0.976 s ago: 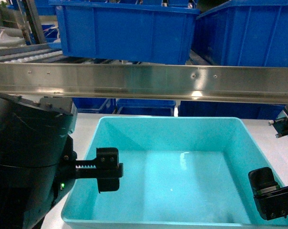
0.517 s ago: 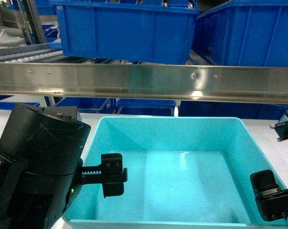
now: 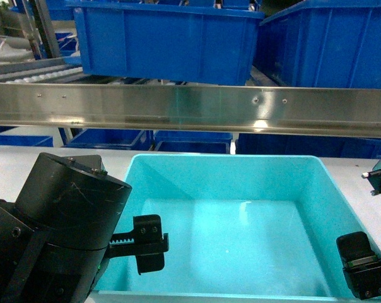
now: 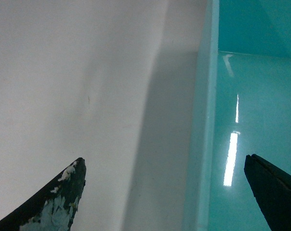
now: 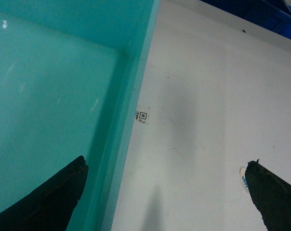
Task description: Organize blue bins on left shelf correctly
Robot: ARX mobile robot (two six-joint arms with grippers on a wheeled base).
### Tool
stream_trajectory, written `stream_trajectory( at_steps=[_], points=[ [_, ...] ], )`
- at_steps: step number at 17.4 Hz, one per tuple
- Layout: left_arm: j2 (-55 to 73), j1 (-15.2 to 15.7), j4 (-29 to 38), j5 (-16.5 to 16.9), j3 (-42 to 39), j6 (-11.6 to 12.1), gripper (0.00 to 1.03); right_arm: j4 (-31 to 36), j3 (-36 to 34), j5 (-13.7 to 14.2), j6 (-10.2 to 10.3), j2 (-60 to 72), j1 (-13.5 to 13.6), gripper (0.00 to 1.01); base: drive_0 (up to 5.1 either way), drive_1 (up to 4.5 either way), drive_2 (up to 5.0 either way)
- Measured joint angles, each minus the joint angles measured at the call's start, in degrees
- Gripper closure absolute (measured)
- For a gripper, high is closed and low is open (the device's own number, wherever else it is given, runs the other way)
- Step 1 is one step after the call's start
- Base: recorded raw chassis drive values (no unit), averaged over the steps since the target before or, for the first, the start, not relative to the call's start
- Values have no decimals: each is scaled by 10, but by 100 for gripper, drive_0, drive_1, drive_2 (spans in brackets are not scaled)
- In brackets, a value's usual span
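Fingers of my left gripper (image 4: 165, 192) are spread wide astride the turquoise tub's (image 3: 241, 189) left rim, one inside, one over the white table (image 3: 7, 167). My right gripper (image 5: 167, 195) likewise gapes across the right rim. Beyond the tub runs the steel shelf rail (image 3: 190, 108), with dark blue crates (image 3: 165, 41) above.

White table (image 3: 14, 165) bears the turquoise tub (image 3: 231, 183) (a small code sticker (image 5: 142, 116) alongside).
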Motion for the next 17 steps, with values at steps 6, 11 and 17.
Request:
stream_trajectory(
  at_steps=[6, 11, 17],
  points=[
    [0, 0, 0, 0, 0, -5, 25, 0, -1, 0, -5, 0, 0, 28, 0, 0, 0],
    [0, 0, 1, 6, 0, -6, 58, -1, -1, -7, -6, 1, 4, 59, 0, 0, 0],
    [-1, -8, 14, 30, 1, -6, 101, 5, -1, -28, 27, 1, 6, 98, 0, 0, 0]
  ],
)
